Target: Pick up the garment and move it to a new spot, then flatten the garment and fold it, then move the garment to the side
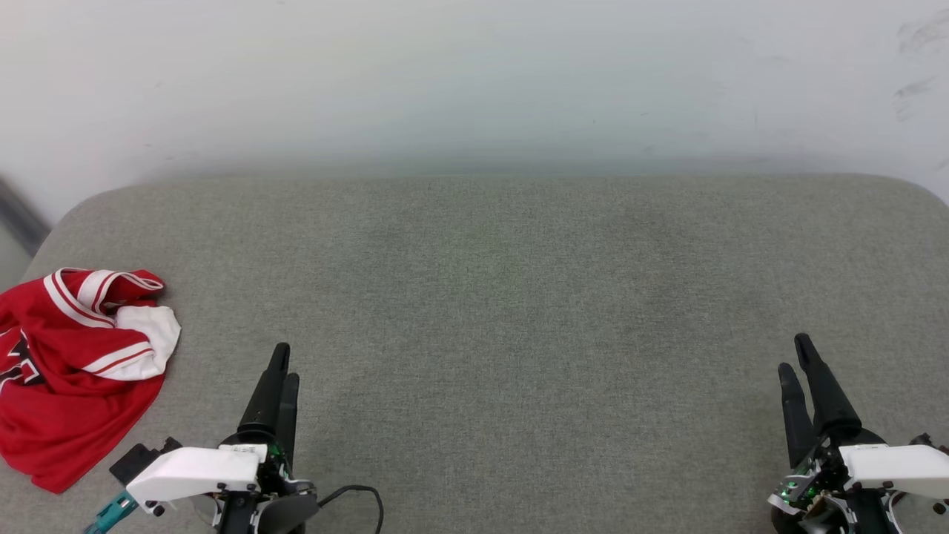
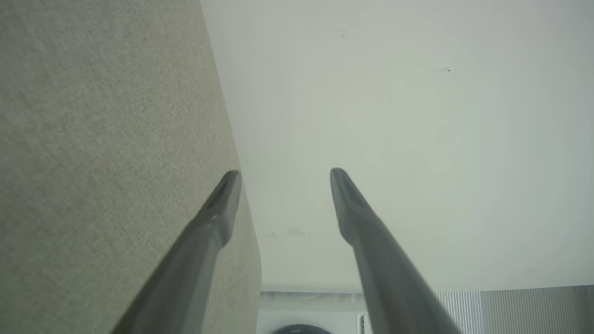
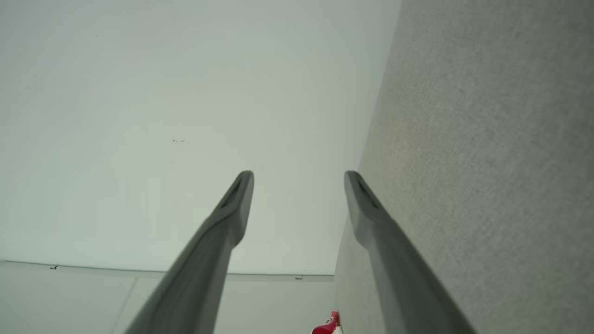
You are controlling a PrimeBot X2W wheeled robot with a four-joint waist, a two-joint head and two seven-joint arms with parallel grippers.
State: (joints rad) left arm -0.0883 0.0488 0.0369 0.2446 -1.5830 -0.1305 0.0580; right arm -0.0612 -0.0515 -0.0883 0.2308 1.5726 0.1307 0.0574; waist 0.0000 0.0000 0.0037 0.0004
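Grey fabric surface [image 1: 474, 297], white wall [image 1: 474, 74] bhd.

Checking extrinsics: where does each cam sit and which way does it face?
Head: on the head, facing forward and down at the grey cushion, garment crumpled at its left edge; left gripper and right gripper at the bottom.
Left wrist: rolled sideways, facing along its open fingers past the cushion to the white wall.
Right wrist: mirrored, own open fingers; red scrap at the bottom edge, likely the garment.
Shared: all show cushion and wall.
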